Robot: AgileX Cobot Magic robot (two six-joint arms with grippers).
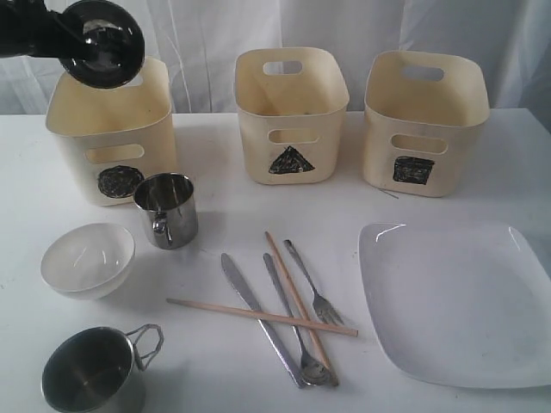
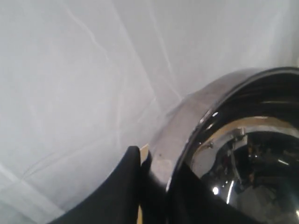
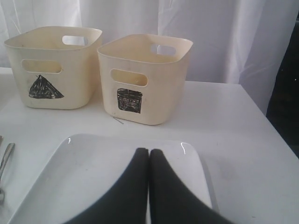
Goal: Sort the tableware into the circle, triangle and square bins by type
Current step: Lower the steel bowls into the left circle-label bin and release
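My left gripper [image 2: 156, 161] is shut on the rim of the steel bowl [image 1: 103, 43] [image 2: 243, 154], which hangs tilted above the circle bin [image 1: 110, 146]. On the table stand two steel mugs [image 1: 166, 209] [image 1: 90, 370] and a white bowl [image 1: 88, 258]. The knife [image 1: 254, 314], spoon [image 1: 293, 331], fork [image 1: 314, 288] and two crossed chopsticks [image 1: 250, 314] [image 1: 297, 297] lie in the middle. The large white square plate [image 1: 456, 301] [image 3: 84, 172] lies at the right. My right gripper [image 3: 149, 151] is shut and empty over the plate.
The triangle bin [image 1: 291, 120] [image 3: 51, 65] and square bin [image 1: 424, 129] [image 3: 140, 79] stand at the back, in front of a white curtain. The right arm is out of the exterior view. The table's right edge runs past the plate.
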